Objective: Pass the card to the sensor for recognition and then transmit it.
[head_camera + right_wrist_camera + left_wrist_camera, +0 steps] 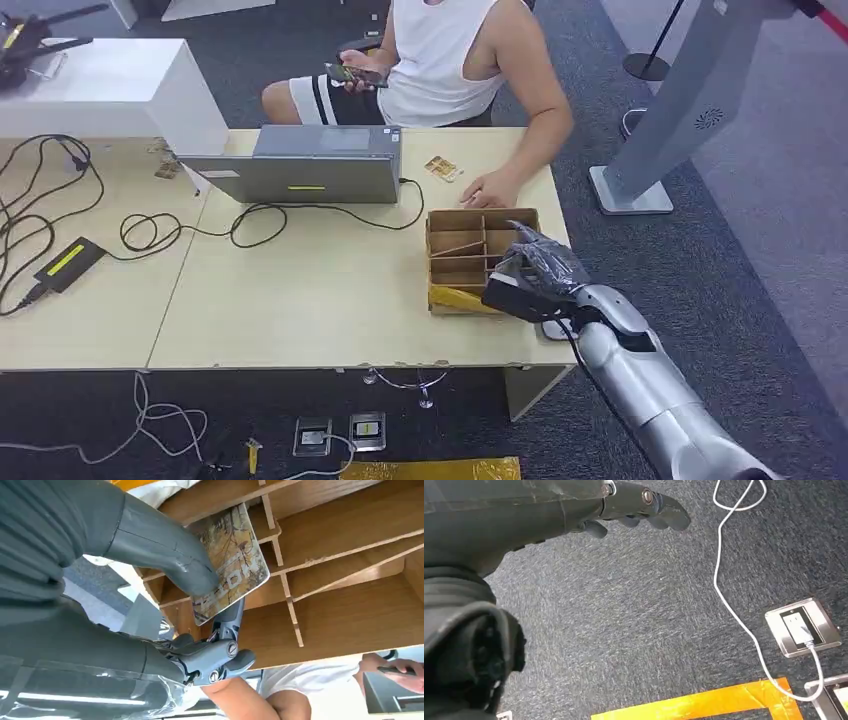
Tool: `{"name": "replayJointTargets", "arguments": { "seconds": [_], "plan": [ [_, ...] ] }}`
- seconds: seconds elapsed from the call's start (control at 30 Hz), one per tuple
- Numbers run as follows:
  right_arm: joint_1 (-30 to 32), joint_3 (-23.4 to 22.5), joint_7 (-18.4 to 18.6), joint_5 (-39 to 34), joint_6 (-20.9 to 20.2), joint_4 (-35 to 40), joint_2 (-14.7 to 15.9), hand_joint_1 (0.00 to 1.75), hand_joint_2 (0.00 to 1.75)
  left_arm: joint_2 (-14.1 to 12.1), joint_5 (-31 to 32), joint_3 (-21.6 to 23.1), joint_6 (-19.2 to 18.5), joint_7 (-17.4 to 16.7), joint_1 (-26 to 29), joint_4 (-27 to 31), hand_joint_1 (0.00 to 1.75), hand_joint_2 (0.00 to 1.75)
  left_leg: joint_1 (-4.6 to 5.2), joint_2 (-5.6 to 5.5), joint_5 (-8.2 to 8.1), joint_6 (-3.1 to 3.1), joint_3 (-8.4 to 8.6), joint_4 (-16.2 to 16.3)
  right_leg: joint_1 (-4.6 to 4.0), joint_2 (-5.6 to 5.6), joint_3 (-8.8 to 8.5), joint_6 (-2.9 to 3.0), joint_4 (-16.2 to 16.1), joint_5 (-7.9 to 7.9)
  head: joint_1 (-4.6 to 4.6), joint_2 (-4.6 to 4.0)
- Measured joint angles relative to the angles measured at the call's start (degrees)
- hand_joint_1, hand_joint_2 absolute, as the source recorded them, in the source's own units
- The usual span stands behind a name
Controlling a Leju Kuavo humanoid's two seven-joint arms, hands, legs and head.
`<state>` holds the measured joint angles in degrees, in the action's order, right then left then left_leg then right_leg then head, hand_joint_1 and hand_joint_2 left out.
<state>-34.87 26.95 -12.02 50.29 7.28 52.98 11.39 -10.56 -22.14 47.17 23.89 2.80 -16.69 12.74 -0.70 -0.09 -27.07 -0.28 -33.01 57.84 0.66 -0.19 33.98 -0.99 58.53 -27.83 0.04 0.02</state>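
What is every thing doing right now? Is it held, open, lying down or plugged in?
card: pinched by the right hand, over the box
right hand: holding the card
left hand: hanging over the carpet, holding nothing
wooden box: open-topped, on the table
laptop: on the table, cable attached
floor socket: white cable plugged in

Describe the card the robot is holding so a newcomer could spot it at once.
On the light wooden table, find the divided wooden box near the seated person. The right hand pinches the card over it: brownish printed picture, pale lettering, rounded corners.
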Motion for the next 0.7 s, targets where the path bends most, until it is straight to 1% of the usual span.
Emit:
{"name": "replayJointTargets", "arguments": {
  "seconds": [0.3, 0.43, 0.47, 0.57, 0.7],
  "plan": [
    [-0.22, 0.02, -0.18, -0.15, 1.20, -1.18, -0.24, 1.75, 1.75, 0.00, 0.39, 0.00, -0.50, -0.02, -0.46, 0.00, 0.00, 0.00, 0.00, 0.00, 0.00, 0.00, 0.01, 0.00, 0.00, 0.00, -0.01, 0.00, 0.00, 0.00, 0.00, 0.00],
    [-0.48, 0.04, -0.44, -0.33, 2.62, -2.10, -0.46, 1.75, 1.75, 0.00, 0.61, 0.00, -0.52, -0.02, -0.60, 0.00, 0.00, 0.00, 0.00, 0.00, 0.00, 0.00, 0.01, 0.00, 0.00, 0.00, -0.01, 0.00, 0.00, 0.01, 0.02, 0.00],
    [-0.55, 0.04, -0.50, -0.35, 3.13, -2.25, -0.46, 1.75, 1.75, 0.00, 0.63, 0.00, -0.50, 0.00, -0.62, 0.00, 0.00, 0.00, 0.00, 0.00, 0.00, 0.00, 0.01, 0.00, 0.00, 0.00, -0.01, 0.00, 0.00, 0.01, 0.00, 0.00],
    [-1.18, -0.26, -0.59, -1.09, 6.52, -2.62, -0.46, 1.75, 1.75, 0.00, 0.74, 0.00, -0.42, -0.02, -0.62, 0.00, 0.00, 0.00, 0.00, 0.00, 0.00, 0.00, 0.01, 0.00, 0.00, 0.02, 0.00, 0.00, 0.01, 0.01, 0.00, 0.00],
    [-4.30, -1.71, -0.85, -2.58, 10.43, -2.84, -0.35, 1.75, 1.75, 0.11, 1.18, 0.00, -0.07, -0.02, -0.62, 0.00, 0.00, 0.00, 0.00, 0.04, 0.00, 0.00, 0.03, 0.01, 0.00, 0.08, 0.01, 0.00, 0.00, 0.01, 0.00, 0.00]
  ]
}}
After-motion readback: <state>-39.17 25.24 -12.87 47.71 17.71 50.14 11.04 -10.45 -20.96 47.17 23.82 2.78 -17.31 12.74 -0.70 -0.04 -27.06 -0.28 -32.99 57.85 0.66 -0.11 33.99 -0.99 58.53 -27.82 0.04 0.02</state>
